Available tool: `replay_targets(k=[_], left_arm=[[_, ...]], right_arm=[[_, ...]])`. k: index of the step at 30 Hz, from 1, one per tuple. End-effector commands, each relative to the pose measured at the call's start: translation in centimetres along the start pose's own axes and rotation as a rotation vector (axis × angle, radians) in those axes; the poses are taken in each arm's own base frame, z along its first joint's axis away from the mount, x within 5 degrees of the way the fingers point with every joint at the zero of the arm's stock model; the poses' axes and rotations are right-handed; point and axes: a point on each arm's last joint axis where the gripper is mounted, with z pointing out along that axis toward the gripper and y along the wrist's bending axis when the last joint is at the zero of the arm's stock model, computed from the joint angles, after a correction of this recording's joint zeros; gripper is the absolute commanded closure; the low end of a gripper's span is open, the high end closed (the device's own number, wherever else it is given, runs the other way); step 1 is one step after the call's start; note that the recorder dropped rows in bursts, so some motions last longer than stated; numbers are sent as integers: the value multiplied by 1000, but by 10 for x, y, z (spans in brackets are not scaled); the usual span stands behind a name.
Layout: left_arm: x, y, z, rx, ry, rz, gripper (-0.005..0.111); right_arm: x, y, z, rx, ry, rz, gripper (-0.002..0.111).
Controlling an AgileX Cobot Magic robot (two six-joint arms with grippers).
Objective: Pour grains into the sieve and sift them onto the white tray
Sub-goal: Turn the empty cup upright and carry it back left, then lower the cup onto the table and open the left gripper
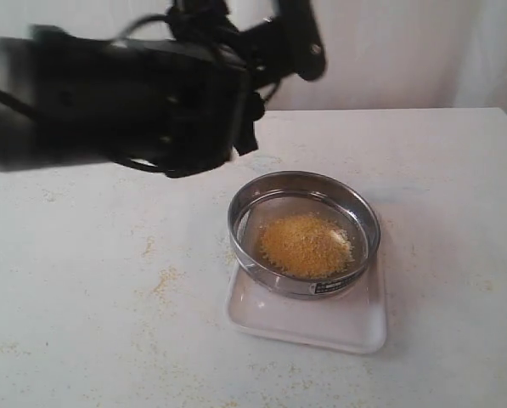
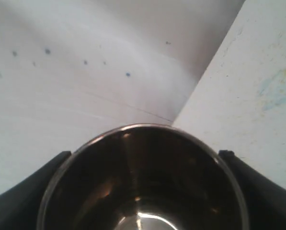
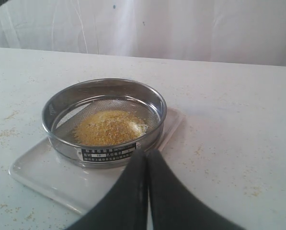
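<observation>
- Pouring looks done: grains [image 1: 306,245] heaped in the sieve [image 1: 261,276] on the white tray [image 1: 304,327]
- Left gripper [image 2: 143,167], jaws wide, clasps an empty-looking steel cup [image 2: 143,196]
- Right gripper [image 3: 147,165] closed on nothing, near the tray; sifting remains

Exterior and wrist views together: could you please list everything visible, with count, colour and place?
sieve: one, steel with a dark label, resting on the white tray
grains: one heap, golden-yellow with paler bits, on the sieve's mesh
white tray: one, white, on the table under the sieve
stray specks: scattered, yellowish, on the table around the tray
steel cup: one, shiny steel, between the left gripper's fingers, no grains seen inside
table: one, white, under everything
backdrop: one, white, behind the table
left gripper: one, black, closed around the cup, raised to the left of the sieve
right gripper: one, black, shut and empty, on the sieve's label side
</observation>
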Motion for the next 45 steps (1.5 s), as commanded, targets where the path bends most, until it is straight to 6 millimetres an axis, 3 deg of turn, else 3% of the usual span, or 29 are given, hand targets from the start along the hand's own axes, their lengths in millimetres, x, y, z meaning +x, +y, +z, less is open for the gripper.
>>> replay_targets(k=[1,6,9,14,18,22,28,45], left_arm=[[61,21,-4,104,8,-393,107],[144,20,4,164,144,-585,107],[183,16,9,226,239,-636,107],[210,-3,9,410,98,-716,107],[228,-9,5,307,-50,-857,107],[261,-20,8,223,14,-918,107],[284,-43,28,172,70,-1010,107],[299,-70,42,203,122,-978,107]], right_arm=[[1,0,0,4,-6,0,108],[1,0,0,4,-6,0,108],[1,0,0,4,-6,0,108],[1,0,0,4,-6,0,108],[1,0,0,4,-6,0,108],[1,0,0,4,-6,0,108],[1,0,0,4,-6,0,108],[1,0,0,4,-6,0,108]])
